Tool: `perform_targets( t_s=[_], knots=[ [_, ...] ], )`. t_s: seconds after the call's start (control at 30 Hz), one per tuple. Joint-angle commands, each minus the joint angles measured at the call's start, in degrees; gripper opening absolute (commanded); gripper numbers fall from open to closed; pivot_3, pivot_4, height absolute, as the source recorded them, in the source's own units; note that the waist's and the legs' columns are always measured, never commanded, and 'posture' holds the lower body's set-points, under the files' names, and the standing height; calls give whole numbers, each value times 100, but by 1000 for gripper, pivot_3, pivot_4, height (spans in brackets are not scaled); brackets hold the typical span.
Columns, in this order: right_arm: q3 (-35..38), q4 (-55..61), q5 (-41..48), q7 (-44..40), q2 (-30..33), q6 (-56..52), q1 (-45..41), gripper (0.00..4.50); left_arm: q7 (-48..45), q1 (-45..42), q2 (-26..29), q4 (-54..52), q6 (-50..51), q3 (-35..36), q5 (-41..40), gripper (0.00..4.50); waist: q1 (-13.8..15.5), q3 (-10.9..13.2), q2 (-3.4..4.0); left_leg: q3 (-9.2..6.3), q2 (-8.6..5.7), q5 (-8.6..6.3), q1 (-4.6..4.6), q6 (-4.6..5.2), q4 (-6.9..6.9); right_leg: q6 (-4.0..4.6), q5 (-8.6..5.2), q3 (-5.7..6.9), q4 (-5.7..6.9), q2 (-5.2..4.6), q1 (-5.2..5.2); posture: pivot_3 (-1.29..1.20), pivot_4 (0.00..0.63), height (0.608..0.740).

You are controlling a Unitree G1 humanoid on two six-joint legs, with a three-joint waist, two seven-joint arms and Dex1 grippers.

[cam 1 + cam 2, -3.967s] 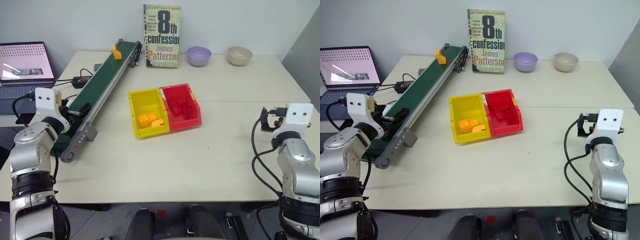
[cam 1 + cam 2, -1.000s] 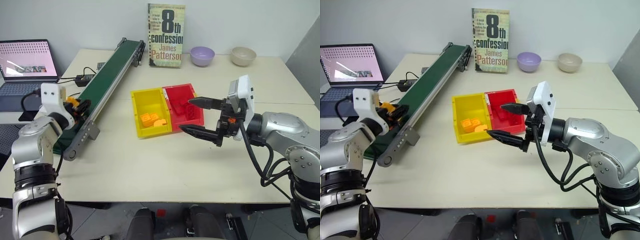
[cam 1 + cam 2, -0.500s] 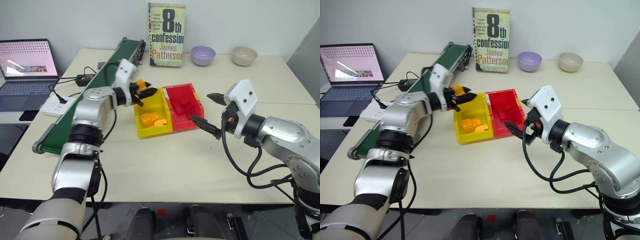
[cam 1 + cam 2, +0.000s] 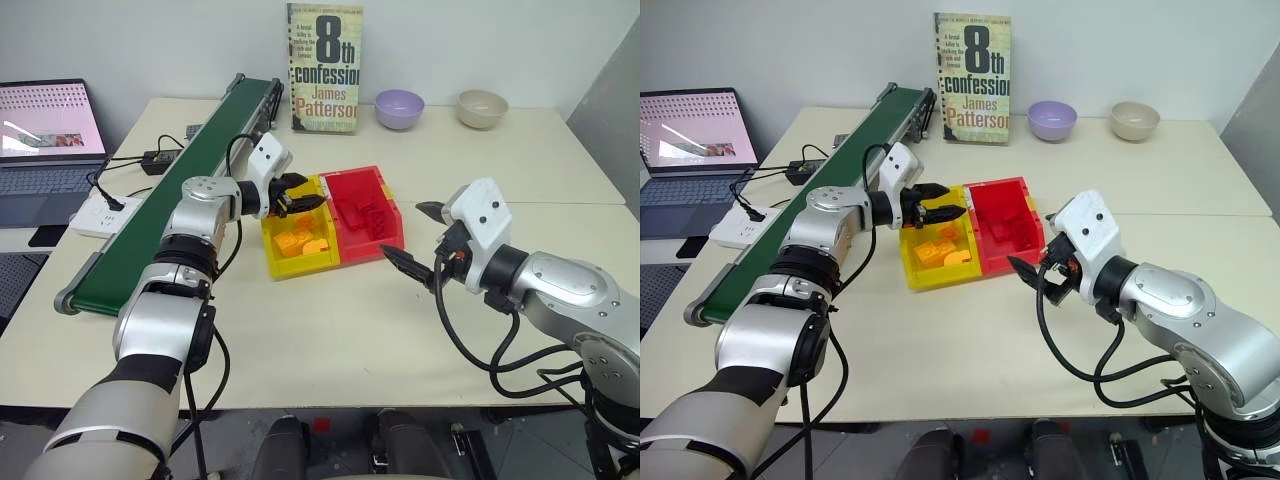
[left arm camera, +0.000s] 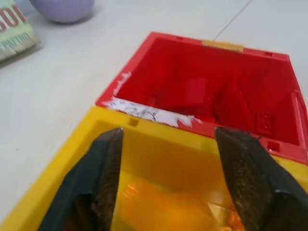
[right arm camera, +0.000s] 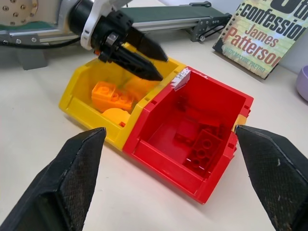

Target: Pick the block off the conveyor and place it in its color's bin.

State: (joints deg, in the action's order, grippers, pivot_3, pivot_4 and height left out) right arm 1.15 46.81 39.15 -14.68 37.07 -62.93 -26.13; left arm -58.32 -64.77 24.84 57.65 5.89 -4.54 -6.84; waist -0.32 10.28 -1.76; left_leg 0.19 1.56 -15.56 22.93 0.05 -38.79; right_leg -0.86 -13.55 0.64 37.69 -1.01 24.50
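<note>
My left gripper (image 4: 300, 197) hovers open over the back of the yellow bin (image 4: 300, 266). Nothing is between its fingers. Right below them an orange block (image 6: 139, 87) lies inside the bin, beside other orange bricks (image 6: 109, 96). The left wrist view shows that block (image 5: 163, 211) as an orange blur under the spread fingers. The green conveyor (image 4: 180, 195) runs along the table's left side. My right gripper (image 4: 415, 235) hangs wide open just right of the red bin (image 4: 372, 246), holding nothing.
The red bin joined to the yellow one holds red bricks (image 6: 202, 147). A book (image 4: 324, 68) stands at the back, with a purple bowl (image 4: 399, 108) and a beige bowl (image 4: 481, 108) to its right. A laptop (image 4: 40, 130) and power strip (image 4: 100, 210) sit left of the conveyor.
My left gripper carried the block from the conveyor's near end to the yellow bin, then opened and let it drop in. The right arm has moved in toward the red bin.
</note>
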Motion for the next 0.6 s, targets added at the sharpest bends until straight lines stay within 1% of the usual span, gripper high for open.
perform_targets(
  t_s=[0.03, 0.1, 0.17, 0.27, 0.33, 0.4, 0.5, 0.6],
  knots=[
    [190, 101, 4, -41, 20, 68, -133, 4500, -96, -234, 97, -98, -23, 230, -73, 4087, 0, 0, 0, 0, 0, 0, 0, 0, 0, 0, 0, 0, 0, -1, 0, 0, 150, 740],
    [182, -3, 32, -210, 98, 136, -221, 4500, -217, -254, 332, -227, 73, 308, -96, 4457, -2, 0, 0, 0, -1, 0, 0, 0, 0, 1, 1, 1, 0, -2, 0, 0, 150, 740],
    [191, -139, 78, -503, 239, 234, -326, 4500, -516, -221, 626, -434, 272, 327, -113, 4457, -30, 1, 0, 1, -2, 0, 0, 0, 0, 1, 1, 0, 0, -1, 2, 0, 150, 740],
    [232, -404, 158, -1105, 520, 457, -496, 4500, -1246, 13, 1183, -1007, 666, 164, -65, 4457, -70, 1, 1, -1, -1, 0, 0, 0, 2, 4, 2, 0, 3, 6, 9, 0, 150, 740],
    [282, -649, 226, -1589, 740, 628, -612, 4500, -1842, 393, 1722, -1739, 1012, 54, -102, 4457, -74, 2, 2, -2, 2, 0, -1, 0, 3, 6, 2, 2, 7, 10, 11, 0, 150, 740],
    [278, -890, 216, -2030, 939, 824, -681, 4500, -2172, 870, 2165, -2503, 1191, 64, -166, 4457, -122, 3, 5, -1, 8, 0, -3, 0, 7, 11, 2, -5, 10, 13, 15, 0, 150, 740],
    [144, -1234, 77, -2555, 1199, 1140, -684, 4500, -2308, 1518, 2591, -3425, 1485, 226, -344, 4457, -124, 3, 5, -9, 16, 0, -5, 0, 9, 15, 0, -7, 16, 5, 15, 0, 150, 740],
    [36, -1463, -17, -2866, 1276, 1333, -671, 4500, -2171, 1904, 2787, -3915, 1634, 385, -445, 4457, -94, 3, 5, -9, 12, 0, -1, 0, 3, 10, -3, -7, 18, -2, 14, 0, 150, 740]
  ],
)
